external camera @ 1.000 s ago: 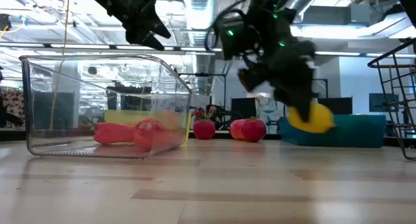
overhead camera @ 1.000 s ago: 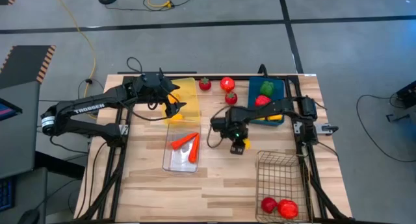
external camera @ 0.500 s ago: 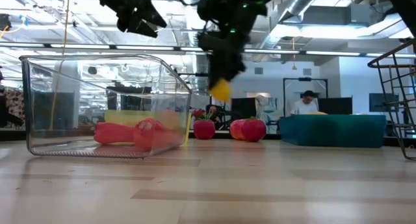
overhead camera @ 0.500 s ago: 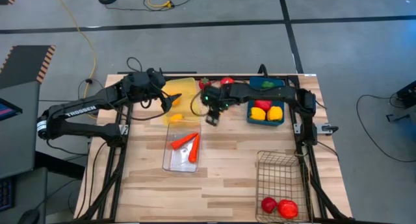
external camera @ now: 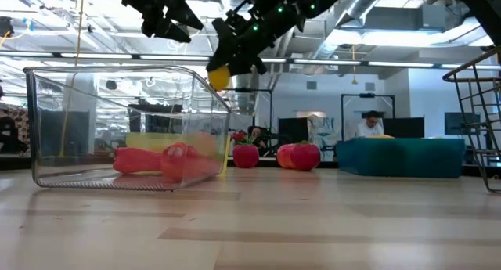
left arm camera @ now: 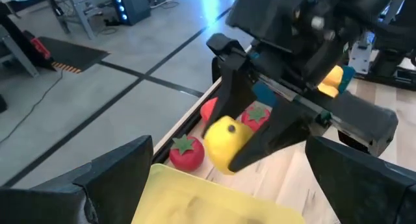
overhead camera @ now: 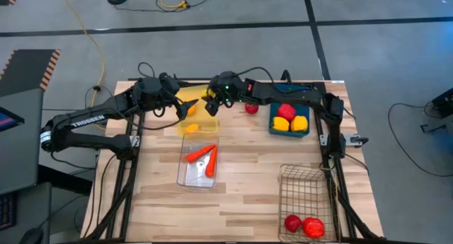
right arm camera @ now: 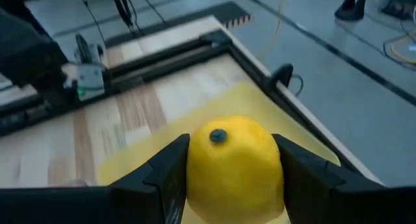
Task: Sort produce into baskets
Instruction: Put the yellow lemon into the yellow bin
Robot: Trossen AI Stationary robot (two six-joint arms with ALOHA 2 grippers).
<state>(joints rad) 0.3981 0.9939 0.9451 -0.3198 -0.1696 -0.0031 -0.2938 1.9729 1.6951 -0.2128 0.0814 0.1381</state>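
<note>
We see the right gripper (right arm camera: 232,185) clamp the lemon (right arm camera: 234,160) between its jaws, its stem-end dot facing the wrist camera; the left gripper (left arm camera: 221,185) gapes wide.

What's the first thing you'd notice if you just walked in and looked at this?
The bright lemon pinched in the right gripper, held up in the air over the yellow bin at the table's back. The left gripper hangs open just beside it, over the same bin. Then the colours: orange carrots in the clear bin mid-table, and red tomatoes in the wire basket at the front right.
</note>
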